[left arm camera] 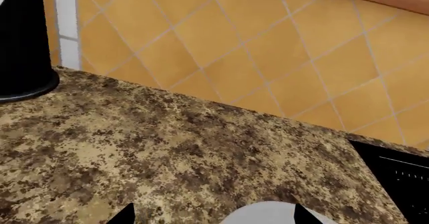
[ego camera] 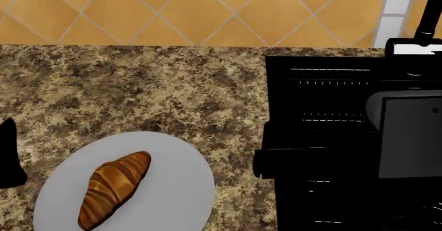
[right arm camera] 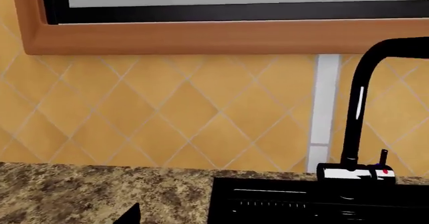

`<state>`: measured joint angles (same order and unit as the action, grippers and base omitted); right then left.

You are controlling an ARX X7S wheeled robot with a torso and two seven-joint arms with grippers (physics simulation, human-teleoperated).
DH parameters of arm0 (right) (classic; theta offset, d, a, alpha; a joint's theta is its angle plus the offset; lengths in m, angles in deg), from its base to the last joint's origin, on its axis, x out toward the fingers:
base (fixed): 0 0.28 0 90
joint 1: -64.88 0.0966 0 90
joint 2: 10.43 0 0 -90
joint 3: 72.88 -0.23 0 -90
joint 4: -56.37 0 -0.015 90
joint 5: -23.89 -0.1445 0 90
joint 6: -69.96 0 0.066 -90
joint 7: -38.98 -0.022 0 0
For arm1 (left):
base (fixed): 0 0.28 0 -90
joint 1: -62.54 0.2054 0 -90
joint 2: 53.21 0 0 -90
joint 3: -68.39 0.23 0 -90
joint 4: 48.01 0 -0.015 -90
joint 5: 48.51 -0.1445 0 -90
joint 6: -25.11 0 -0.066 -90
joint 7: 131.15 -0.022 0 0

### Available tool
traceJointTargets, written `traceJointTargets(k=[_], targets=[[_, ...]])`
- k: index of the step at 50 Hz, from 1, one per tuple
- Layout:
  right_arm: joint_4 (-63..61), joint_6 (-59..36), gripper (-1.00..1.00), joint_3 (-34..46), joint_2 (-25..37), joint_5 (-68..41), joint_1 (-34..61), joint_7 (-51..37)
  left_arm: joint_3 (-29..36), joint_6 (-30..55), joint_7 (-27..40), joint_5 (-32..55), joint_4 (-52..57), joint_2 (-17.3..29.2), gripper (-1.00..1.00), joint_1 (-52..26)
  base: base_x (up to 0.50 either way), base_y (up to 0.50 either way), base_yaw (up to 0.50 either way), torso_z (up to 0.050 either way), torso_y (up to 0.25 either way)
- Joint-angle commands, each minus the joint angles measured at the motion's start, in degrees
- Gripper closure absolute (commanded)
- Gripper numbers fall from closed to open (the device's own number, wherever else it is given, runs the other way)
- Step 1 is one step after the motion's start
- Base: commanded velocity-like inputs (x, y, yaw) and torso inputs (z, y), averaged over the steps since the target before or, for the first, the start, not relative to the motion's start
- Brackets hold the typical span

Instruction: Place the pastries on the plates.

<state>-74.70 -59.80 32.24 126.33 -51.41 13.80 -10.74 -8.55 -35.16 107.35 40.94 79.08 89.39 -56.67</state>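
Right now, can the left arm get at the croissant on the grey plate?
Probably yes. The croissant lies uncovered on the pale grey plate, with only bare countertop around it, and a dark part, apparently the left end effector, sits just beside the plate's rim.

Light is even and bright in all three views, flat as a render, with no clear source. The granite counter (ego camera: pixel 138 91) carries almost no shadows. A white glint runs down the black faucet (right arm camera: pixel 358 103). Edges stay sharp, without blur or edge distortion.
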Motion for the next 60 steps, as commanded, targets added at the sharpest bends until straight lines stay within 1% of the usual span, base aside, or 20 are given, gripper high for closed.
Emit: traceJointTargets(k=[1,3,7,11,13,16,19,21,24,28,30,31,33,41,60], targets=[[-1.76,6.01,-1.00,-5.03,0.45,6.74,-8.83,1.08,-6.48,-9.93,-3.50,-11.03,0.90,-2.01,-1.00,12.93,0.00,0.00,0.00,0.000,0.000],[-1.72,6.35,-1.00,-4.64,-0.07,7.93,-9.07,1.34,-6.91,-10.58,-5.52,-8.52,-0.03,-2.58,-1.00,12.10,0.00,0.00,0.00,0.000,0.000],[-0.54,8.13,-1.00,-3.82,-1.37,11.94,-11.19,2.71,-5.98,-10.56,-6.83,-10.79,-2.26,-3.52,-1.00,11.61,0.00,0.00,0.00,0.000,0.000],[-0.23,9.16,-1.00,-4.15,-1.66,12.75,-12.53,2.87,-5.47,-10.60,-7.23,-11.69,-3.09,-4.06,-1.00,11.95,0.00,0.00,0.00,0.000,0.000],[-1.05,9.69,-1.00,-4.52,-1.28,13.09,-13.71,2.82,-6.30,-11.79,-7.26,-12.75,-3.12,-3.78,-1.00,15.83,0.00,0.00,0.00,0.000,0.000],[-0.65,9.92,-1.00,-4.20,-1.78,13.62,-14.10,2.85,-6.75,-12.23,-6.60,-12.79,-3.27,-3.92,-1.00,16.57,0.00,0.00,0.00,0.000,0.000],[-1.62,10.05,-1.00,-4.87,-1.32,12.63,-14.23,2.41,-6.66,-11.58,-6.07,-11.74,-1.93,-3.44,-1.00,15.47,0.00,0.00,0.00,0.000,0.000],[-1.51,9.94,-1.00,-5.32,-1.10,11.97,-13.91,1.98,-8.22,-12.77,-7.52,-6.98,-2.17,-3.78,-1.00,15.18,0.00,0.00,0.00,0.000,0.000],[-1.81,9.32,-1.00,-5.50,-0.83,11.13,-11.92,1.57,-8.34,-12.19,-6.44,-6.17,-1.92,-3.29,-1.00,12.81,0.00,0.00,0.00,0.000,0.000],[-1.16,10.10,-1.00,-5.42,-1.50,12.03,-12.04,2.23,-7.68,-12.25,-6.79,-7.71,-3.01,-4.27,-1.00,11.32,0.00,0.00,0.00,0.000,0.000],[-0.48,10.68,-1.00,-5.52,-1.83,12.46,-12.34,2.74,-7.46,-12.98,-6.82,-11.06,-2.89,-5.13,-1.00,11.01,0.00,0.00,0.00,0.000,0.000],[-0.21,10.97,-1.00,-5.33,-2.10,12.91,-12.57,3.14,-7.17,-14.05,-7.00,-16.59,-2.66,-5.79,-1.00,10.91,0.00,0.00,0.00,0.000,0.000],[0.03,11.10,-1.00,-5.08,-2.26,13.24,-12.56,3.64,-6.88,-14.51,-7.00,-18.82,-3.02,-6.41,-1.00,10.73,0.00,0.00,0.00,0.000,0.000],[0.03,11.72,-1.00,-4.90,-2.31,15.07,-12.30,4.30,-7.79,-15.89,-6.19,-20.19,-3.24,-7.37,-1.00,10.75,0.00,0.00,0.00,0.000,0.000],[-0.90,12.31,-1.00,-5.55,-1.55,15.76,-14.22,3.56,-7.67,-15.78,-5.54,-20.10,-2.25,-7.46,-1.00,11.61,0.00,0.00,0.00,0.000,0.000]])
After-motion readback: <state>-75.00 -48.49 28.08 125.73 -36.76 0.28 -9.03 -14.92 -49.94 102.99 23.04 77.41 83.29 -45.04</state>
